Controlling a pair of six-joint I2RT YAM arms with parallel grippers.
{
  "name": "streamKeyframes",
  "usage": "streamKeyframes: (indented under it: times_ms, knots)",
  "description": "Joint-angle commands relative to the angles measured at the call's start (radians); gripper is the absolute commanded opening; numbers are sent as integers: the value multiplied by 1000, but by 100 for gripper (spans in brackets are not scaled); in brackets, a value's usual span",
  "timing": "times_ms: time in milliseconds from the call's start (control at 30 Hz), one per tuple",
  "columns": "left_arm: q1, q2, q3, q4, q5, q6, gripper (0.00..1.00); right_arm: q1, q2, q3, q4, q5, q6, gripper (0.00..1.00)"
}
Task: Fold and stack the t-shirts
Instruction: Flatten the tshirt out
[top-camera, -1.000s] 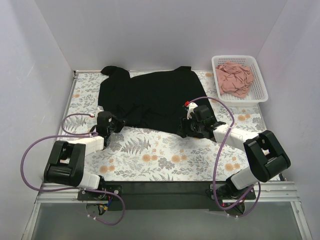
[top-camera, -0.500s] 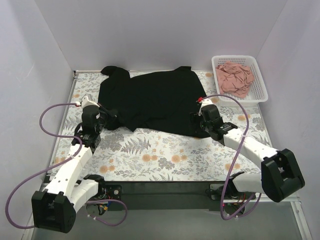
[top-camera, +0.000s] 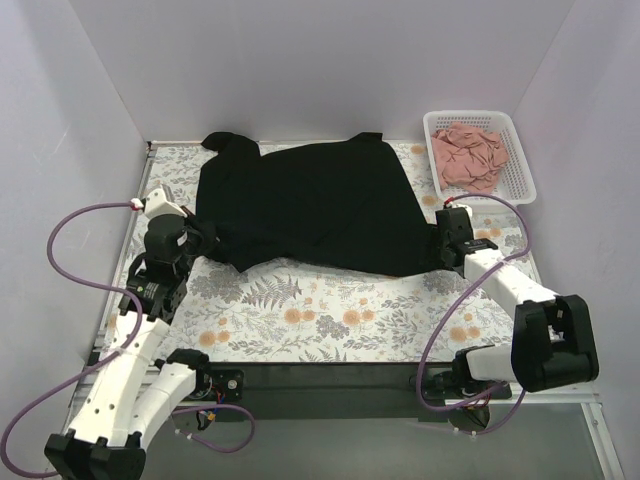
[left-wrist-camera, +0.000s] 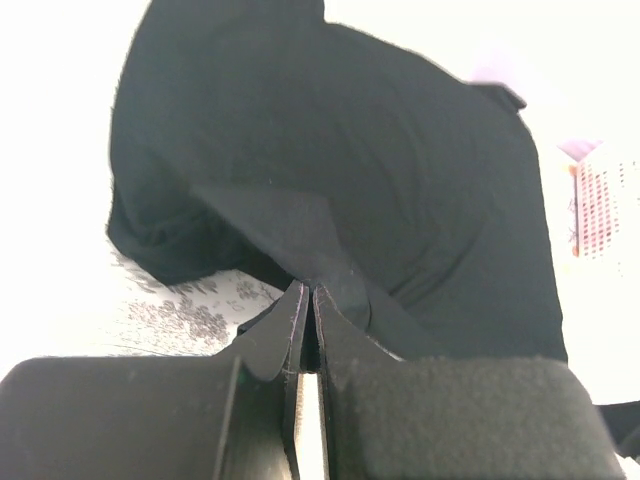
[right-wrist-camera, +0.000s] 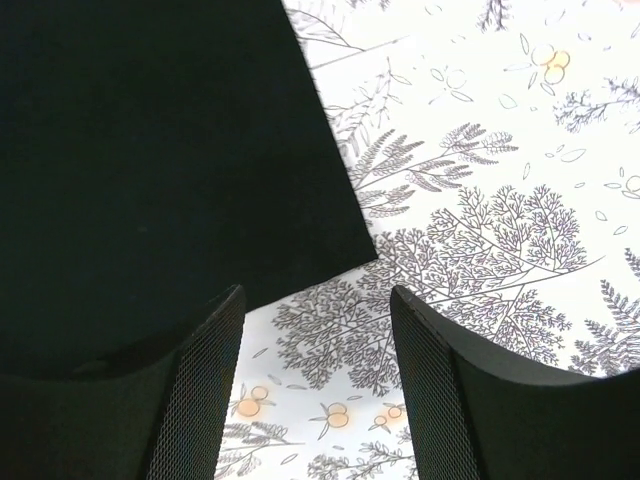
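Observation:
The large black t-shirt (top-camera: 310, 205) lies spread over the back middle of the table. My left gripper (top-camera: 203, 238) is shut on a fold of cloth at the shirt's near left edge; the left wrist view shows its jaws (left-wrist-camera: 307, 290) pinching the black cloth (left-wrist-camera: 330, 170). My right gripper (top-camera: 438, 247) is open and empty beside the shirt's near right corner. In the right wrist view its jaws (right-wrist-camera: 315, 295) stand apart over the tablecloth, with the shirt corner (right-wrist-camera: 340, 240) just ahead of the right finger. The dusty-pink t-shirt (top-camera: 468, 155) lies crumpled in the basket.
The white lattice basket (top-camera: 520, 165) stands at the back right corner. A floral tablecloth (top-camera: 330, 310) covers the table. White walls close in the left, back and right. Purple cables loop beside both arms, the left one near the left wall (top-camera: 60, 240).
Both arms have swung outward, the left gripper to the left and the right gripper to the right. The black shirt's near hem is drawn out wider and flatter, reaching further right.

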Motion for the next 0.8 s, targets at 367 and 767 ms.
streamKeyframes:
  times_ms: [367, 767]
  knots:
    - [-24, -150, 46, -195, -27, -1, 0, -58, 121, -1, 25, -24, 80, 59]
    - [-24, -204, 47, -231, -36, -15, 0, -95, 178, 10, 50, -47, 83, 55]
